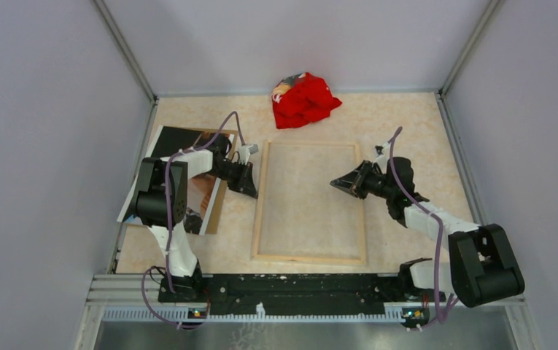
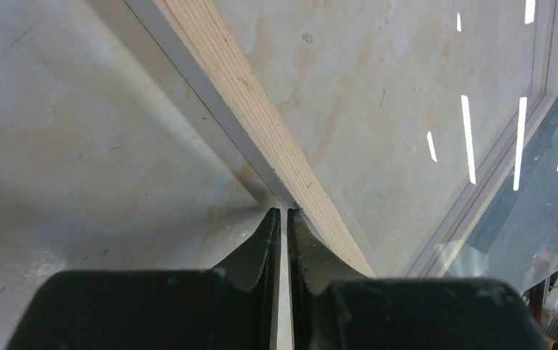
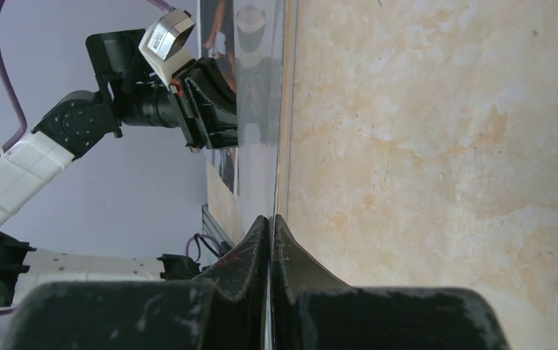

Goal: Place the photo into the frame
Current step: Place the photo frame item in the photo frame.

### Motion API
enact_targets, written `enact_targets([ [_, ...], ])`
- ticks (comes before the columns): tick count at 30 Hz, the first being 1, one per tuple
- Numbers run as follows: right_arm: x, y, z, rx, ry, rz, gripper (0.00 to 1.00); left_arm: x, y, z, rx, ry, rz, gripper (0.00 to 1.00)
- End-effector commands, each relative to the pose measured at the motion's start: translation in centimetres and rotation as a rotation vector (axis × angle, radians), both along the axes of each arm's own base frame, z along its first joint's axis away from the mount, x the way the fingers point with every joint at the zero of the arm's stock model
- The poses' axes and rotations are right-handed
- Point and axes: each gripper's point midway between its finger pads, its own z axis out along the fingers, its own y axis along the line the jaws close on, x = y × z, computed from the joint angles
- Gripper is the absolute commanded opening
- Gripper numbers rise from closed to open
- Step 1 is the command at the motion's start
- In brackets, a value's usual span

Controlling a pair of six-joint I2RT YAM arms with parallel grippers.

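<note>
The frame (image 1: 260, 219) lies flat at the table's middle, pale wood edges up. My left gripper (image 1: 253, 192) is shut beside its left rail, which shows as a wood strip (image 2: 246, 95) running to the fingertips of that gripper (image 2: 284, 211). My right gripper (image 1: 335, 185) is over the frame's right part and is shut on the edge of the clear pane (image 3: 261, 109), seen edge-on at the gripper (image 3: 270, 217). The pane's raised side shows glare in the left wrist view (image 2: 545, 168). The photo (image 1: 177, 142), dark with orange-brown patches, lies at the left, partly under my left arm.
A brown backing board (image 1: 217, 208) lies under the photo's right edge. A red cloth (image 1: 303, 100) sits at the back centre. Grey walls close the table on three sides. My left gripper (image 3: 203, 109) shows in the right wrist view.
</note>
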Motion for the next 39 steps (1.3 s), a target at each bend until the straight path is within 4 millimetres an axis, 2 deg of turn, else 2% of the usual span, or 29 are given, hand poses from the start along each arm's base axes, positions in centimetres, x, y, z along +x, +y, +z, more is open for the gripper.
enact_targets([
  [1, 0.3, -0.5, -0.1, -0.020, -0.024, -0.003, 0.00, 0.4, -0.5, 0.4, -0.019, -0.008, -0.010, 0.12],
  [8, 0.4, -0.5, -0.8, -0.021, -0.014, -0.003, 0.00, 0.4, -0.6, 0.4, -0.022, -0.004, -0.009, 0.12],
  [13, 0.5, -1.0, -1.7, -0.073, 0.005, -0.023, 0.00, 0.3, -0.5, 0.5, -0.018, -0.008, -0.010, 0.12],
  [23, 0.6, -1.9, -2.2, -0.125, -0.006, -0.042, 0.00, 0.3, -0.6, 0.3, -0.011, -0.005, -0.011, 0.12],
  [34, 1.0, -1.7, -1.9, -0.107, -0.024, -0.033, 0.00, 0.2, -0.7, 0.1, -0.003, -0.004, -0.010, 0.13],
  [39, 0.8, -1.6, -2.7, -0.097, 0.005, -0.034, 0.00, 0.2, -0.7, -0.1, -0.004, 0.002, -0.009, 0.13],
])
